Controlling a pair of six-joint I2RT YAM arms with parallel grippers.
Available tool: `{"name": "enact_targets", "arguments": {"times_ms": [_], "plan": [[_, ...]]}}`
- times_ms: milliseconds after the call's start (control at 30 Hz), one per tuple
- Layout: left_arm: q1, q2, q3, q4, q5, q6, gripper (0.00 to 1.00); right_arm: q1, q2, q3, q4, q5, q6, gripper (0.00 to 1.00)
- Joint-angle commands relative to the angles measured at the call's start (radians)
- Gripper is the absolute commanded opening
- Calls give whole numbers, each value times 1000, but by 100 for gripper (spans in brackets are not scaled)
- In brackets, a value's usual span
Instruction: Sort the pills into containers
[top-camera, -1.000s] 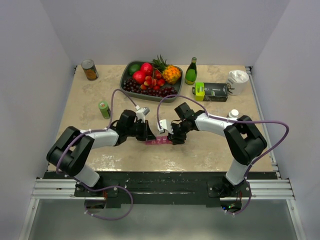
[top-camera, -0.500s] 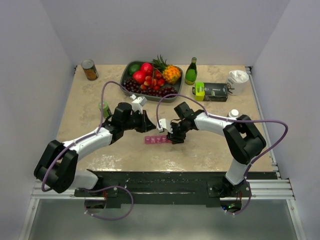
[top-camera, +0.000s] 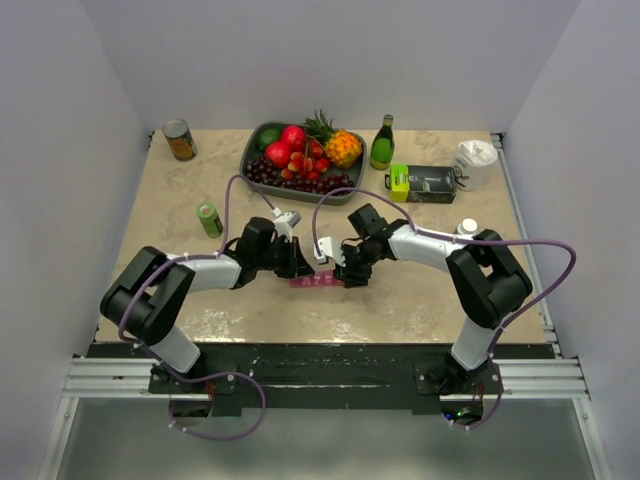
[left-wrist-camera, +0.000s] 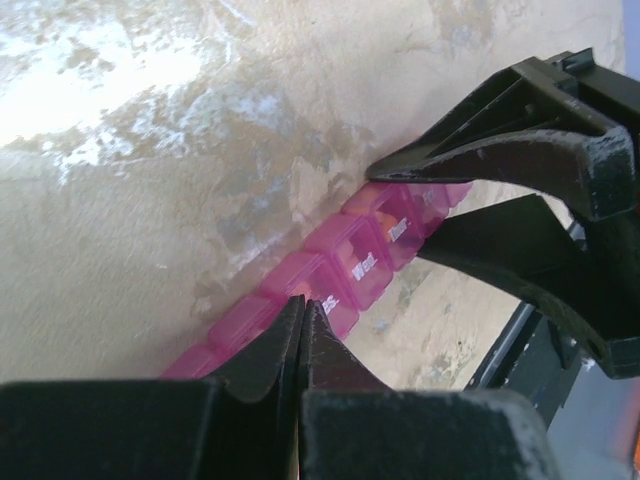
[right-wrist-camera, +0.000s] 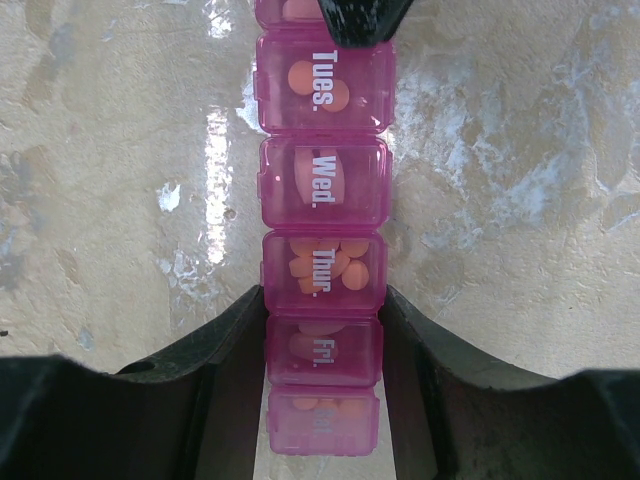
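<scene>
The organizer (top-camera: 316, 281) is laid 9 to 3 o'clock, pinched by the right gripper (right-wrist-camera: 322, 305); the left gripper (left-wrist-camera: 300, 312) is pressed together.

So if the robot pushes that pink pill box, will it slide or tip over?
Probably slide, not tip: the pink pill box lies long and flat on the table. It looks like stiff plastic, so it should move as one piece. The right gripper squeezes its sides, so it likely won't go far.
</scene>
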Motion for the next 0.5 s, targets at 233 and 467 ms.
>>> {"name": "enact_targets", "arguments": {"times_ms": [233, 467], "plan": [[-4, -286, 57, -186, -26, 10, 0, -1, 36, 8, 11, 58, -7, 13], [-3, -288, 58, -209, -20, 19, 0, -1, 34, 9, 11, 59, -7, 13]]}}
